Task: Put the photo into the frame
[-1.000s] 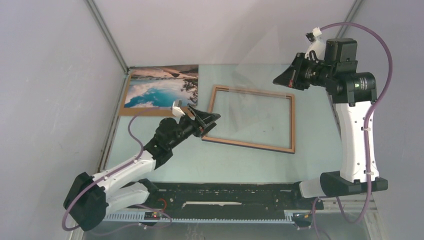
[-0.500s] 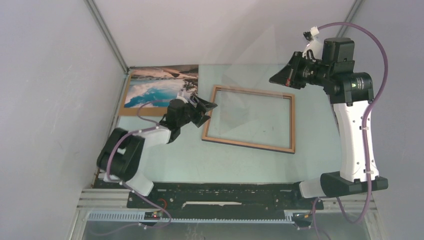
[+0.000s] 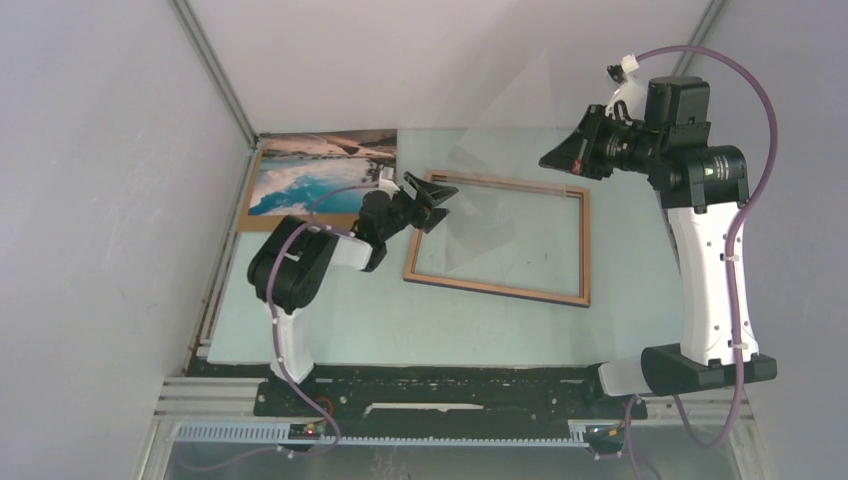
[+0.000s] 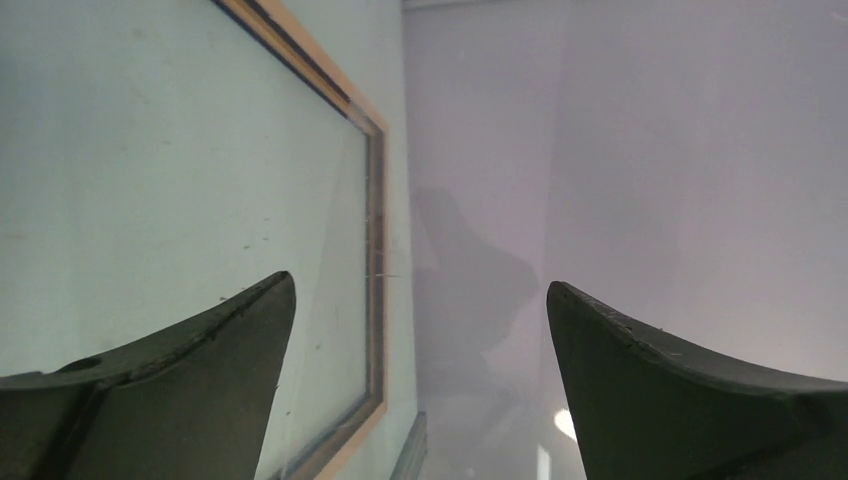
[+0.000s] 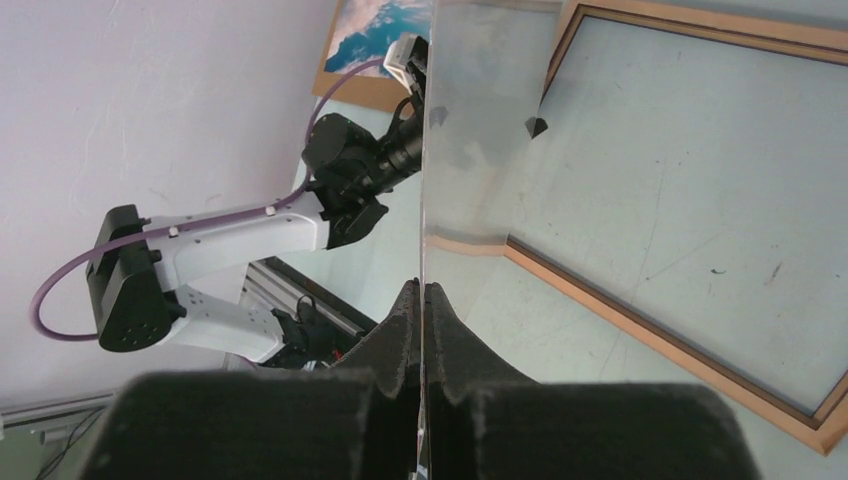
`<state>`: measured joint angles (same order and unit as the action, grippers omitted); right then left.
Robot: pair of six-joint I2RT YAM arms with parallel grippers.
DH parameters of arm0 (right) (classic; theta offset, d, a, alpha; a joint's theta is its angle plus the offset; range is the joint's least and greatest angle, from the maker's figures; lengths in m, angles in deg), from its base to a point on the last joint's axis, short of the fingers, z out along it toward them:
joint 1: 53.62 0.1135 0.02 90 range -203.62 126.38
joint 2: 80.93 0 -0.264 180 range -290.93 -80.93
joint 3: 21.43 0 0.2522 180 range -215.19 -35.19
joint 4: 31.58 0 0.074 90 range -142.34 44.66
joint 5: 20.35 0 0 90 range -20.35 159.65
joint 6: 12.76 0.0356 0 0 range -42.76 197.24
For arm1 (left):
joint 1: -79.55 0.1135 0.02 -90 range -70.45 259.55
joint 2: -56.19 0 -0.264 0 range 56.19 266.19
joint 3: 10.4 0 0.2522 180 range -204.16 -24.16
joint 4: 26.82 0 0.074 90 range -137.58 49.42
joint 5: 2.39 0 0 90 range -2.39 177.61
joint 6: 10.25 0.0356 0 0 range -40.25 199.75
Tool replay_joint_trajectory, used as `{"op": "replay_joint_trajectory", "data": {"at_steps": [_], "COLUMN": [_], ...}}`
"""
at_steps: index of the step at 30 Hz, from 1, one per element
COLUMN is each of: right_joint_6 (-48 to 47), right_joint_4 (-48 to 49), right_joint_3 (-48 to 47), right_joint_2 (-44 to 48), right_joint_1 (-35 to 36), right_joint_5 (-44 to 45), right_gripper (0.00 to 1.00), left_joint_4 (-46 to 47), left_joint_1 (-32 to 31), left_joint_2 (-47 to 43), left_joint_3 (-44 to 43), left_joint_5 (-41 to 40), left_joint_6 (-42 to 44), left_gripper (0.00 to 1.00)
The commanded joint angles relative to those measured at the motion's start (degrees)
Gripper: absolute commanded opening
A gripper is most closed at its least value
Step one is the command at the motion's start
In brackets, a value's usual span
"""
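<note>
The photo (image 3: 322,172), turquoise water and snow, lies flat at the table's back left, and its corner shows in the right wrist view (image 5: 378,25). The frame (image 3: 497,290), light wood, lies flat mid-table (image 5: 650,325) (image 4: 375,250). My left gripper (image 3: 435,200) hovers over the frame's far left corner, open and empty (image 4: 420,282). My right gripper (image 3: 548,160) is raised above the frame's far right side. It is shut (image 5: 421,285) on the edge of a clear pane (image 3: 510,150), which hangs tilted in the air over the frame (image 5: 480,120).
A brown backing board (image 3: 300,222) lies under the photo, its edge showing along the near side (image 5: 360,90). White walls enclose the table on the left, back and right. A black rail (image 3: 440,385) runs along the near edge between the arm bases.
My left arm folded back and its gripper swung from the frame's near left edge to its far left corner, jaws opening wider. The right arm with the pane barely shifted.
</note>
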<state>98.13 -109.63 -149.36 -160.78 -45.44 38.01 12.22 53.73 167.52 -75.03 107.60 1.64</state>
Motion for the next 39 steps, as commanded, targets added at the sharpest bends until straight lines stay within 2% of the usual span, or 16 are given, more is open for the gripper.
{"op": "replay_joint_trajectory", "data": {"at_steps": [1,3,9,14,21,31,34,39], "right_joint_6": [-0.49,-0.58,-1.11,-2.41,-1.79,0.12,1.71,2.91], "right_joint_4": [1.24,0.96,0.3,0.2,6.48,16.08,20.45,24.02], "right_joint_3": [-2.53,-2.75,-2.67,0.39,12.3,29.62,34.94,40.68], "right_joint_2": [1.18,1.09,1.19,1.95,6.21,8.17,8.46,6.58], "right_joint_1": [0.08,-0.05,-0.43,-1.53,-8.57,-17.77,-19.77,-22.04], "right_joint_5": [0.08,0.1,1.03,2.35,-3.74,-13.86,-15.84,-20.72], "right_gripper": [0.0,0.0,0.0,0.0,0.0,0.0,0.0,0.0], "left_joint_4": [15.45,21.44,24.34,24.82,22.31,21.23,20.93,20.08], "left_joint_1": [-1.42,-1.35,-1.07,1.36,5.49,6.76,7.2,8.16], "left_joint_2": [4.49,6.34,7.15,5.65,3.32,2.13,2.09,2.24], "left_joint_3": [-3.9,-4.11,-4.24,-1.17,2.13,3.89,4.31,4.52], "left_joint_5": [1.1,0.77,0.66,1.83,5.5,8.08,8.63,10.2], "left_joint_6": [-6.97,-9.91,-10.92,-10.79,-9.43,-8.38,-8.74,-8.71], "left_gripper": [1.0,1.0,1.0,0.94,0.91,0.87,0.83,0.7]}}
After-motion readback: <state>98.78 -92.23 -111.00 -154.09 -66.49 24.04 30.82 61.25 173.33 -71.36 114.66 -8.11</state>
